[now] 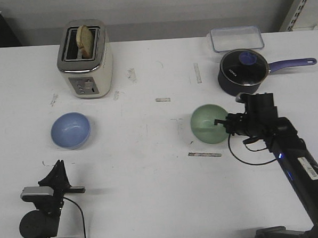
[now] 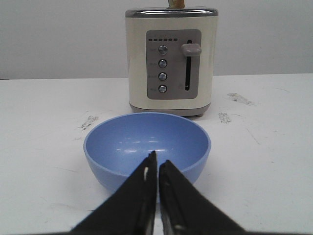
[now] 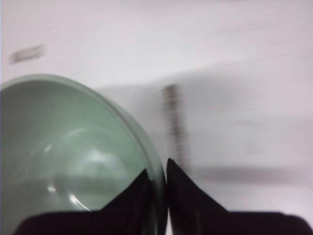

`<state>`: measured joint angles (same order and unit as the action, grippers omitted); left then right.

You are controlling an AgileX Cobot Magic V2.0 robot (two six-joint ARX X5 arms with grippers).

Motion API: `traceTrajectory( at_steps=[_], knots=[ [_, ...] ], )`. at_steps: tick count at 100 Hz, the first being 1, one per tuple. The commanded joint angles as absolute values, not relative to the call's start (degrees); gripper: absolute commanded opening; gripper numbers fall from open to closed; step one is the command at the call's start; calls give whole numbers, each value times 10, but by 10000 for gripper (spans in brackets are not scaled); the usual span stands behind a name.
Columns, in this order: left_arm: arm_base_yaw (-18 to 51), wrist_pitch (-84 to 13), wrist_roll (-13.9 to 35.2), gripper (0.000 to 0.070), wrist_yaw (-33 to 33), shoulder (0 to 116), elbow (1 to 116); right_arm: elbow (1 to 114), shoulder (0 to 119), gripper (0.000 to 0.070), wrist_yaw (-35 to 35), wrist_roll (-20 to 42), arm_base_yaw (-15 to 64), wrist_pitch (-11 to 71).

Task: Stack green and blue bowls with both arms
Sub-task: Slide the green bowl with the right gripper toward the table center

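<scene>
The blue bowl sits upright on the white table at the left, in front of the toaster; it also shows in the left wrist view. My left gripper is shut and empty, low near the table's front edge, short of the blue bowl. The green bowl is right of centre. My right gripper is shut on its right rim, one finger inside and one outside. The green bowl fills the wrist view's left.
A cream toaster with toast stands at the back left. A navy saucepan with a glass lid and long handle sits just behind the right gripper. A clear lidded container lies at the back right. Tape marks dot the table.
</scene>
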<state>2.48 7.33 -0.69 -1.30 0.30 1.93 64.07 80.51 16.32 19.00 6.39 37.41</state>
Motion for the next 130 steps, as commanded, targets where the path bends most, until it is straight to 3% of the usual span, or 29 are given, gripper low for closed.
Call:
traceTrajectory(
  at_steps=[1,37,86,95,112,130],
  knots=[
    [25,82,-6,1,-13,2,7,650,820,0,162,225,104,348],
    [25,82,-6,1,-13,2,7,650,905,0,161,292,241,261],
    [25,82,-6,1,-13,2,7,650,961,5,151,316,260,246],
    [25,82,-6,1,-13,2,7,650,961,36,151,317,260,244],
    [25,82,-6,1,-13,2,7,651,949,218,150,317,259,235],
    [25,82,-6,1,-13,2,7,651,915,236,150,317,252,218]
  ],
)
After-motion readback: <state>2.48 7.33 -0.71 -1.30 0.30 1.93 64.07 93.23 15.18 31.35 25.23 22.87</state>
